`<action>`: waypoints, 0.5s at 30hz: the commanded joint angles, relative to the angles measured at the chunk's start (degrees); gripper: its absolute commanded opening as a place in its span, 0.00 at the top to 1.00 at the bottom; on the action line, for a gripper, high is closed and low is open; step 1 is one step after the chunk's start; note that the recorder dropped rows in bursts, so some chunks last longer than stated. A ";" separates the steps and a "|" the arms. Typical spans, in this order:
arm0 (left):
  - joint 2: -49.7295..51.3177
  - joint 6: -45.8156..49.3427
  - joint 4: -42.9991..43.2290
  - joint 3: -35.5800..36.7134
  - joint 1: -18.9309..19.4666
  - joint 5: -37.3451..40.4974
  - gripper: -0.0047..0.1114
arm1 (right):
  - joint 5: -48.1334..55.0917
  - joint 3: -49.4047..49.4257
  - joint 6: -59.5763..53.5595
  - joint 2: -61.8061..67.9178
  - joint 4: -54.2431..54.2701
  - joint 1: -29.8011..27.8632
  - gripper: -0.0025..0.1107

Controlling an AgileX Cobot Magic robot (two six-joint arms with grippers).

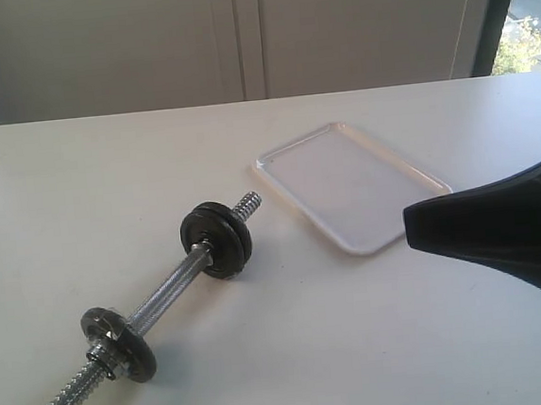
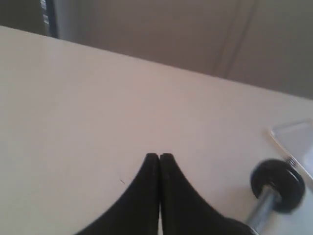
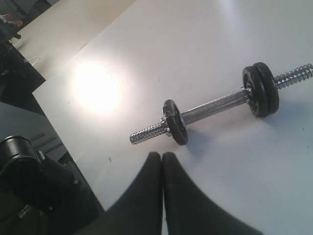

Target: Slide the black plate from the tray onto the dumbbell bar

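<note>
The dumbbell bar [image 1: 165, 292] lies aslant on the white table, and its chrome shows in the right wrist view [image 3: 210, 105]. Two black discs sit side by side at its far end. The outer one, towards the threaded tip, is the black plate [image 1: 245, 245] [image 3: 270, 87]. The left wrist view shows this pair [image 2: 279, 183] end on. The tray [image 1: 349, 181] lies just beyond that tip, its white floor bare. My right gripper [image 1: 407, 228] [image 3: 162, 154] hovers shut beside the tray and holds nothing. My left gripper [image 2: 159, 155] is shut over bare table, away from the bar.
A duller grey disc with a chrome collar nut [image 1: 119, 344] [image 3: 175, 122] sits near the bar's close threaded end. The table's back edge meets a pale wall [image 1: 237, 35]. Dark equipment [image 3: 29, 171] stands off the table edge in the right wrist view.
</note>
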 commanded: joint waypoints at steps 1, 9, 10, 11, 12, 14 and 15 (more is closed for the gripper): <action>-8.52 -0.44 1.27 0.43 4.85 0.14 0.96 | -0.31 0.37 0.03 -0.31 0.26 -0.21 0.97; -11.45 -0.36 1.17 0.26 0.74 -0.62 0.96 | -0.44 0.47 0.03 -0.31 0.26 -0.21 0.97; -11.45 -0.36 1.17 0.26 0.60 -0.59 0.96 | -0.44 0.47 0.03 -0.31 0.26 -0.21 0.97; -11.45 -0.36 1.17 0.26 0.60 -0.59 0.96 | -0.32 0.47 0.03 -0.31 0.26 -0.21 0.97; -11.45 -0.36 1.17 0.26 0.60 -0.59 0.96 | -0.18 0.47 0.03 -0.31 0.26 -0.21 0.97; -11.45 -0.36 1.17 0.26 0.60 -0.59 0.96 | -0.29 0.47 0.03 -0.31 0.26 -0.21 0.97; -11.45 -0.36 1.17 0.26 0.60 -0.59 0.96 | -0.29 0.47 0.03 -0.31 0.26 -0.21 0.97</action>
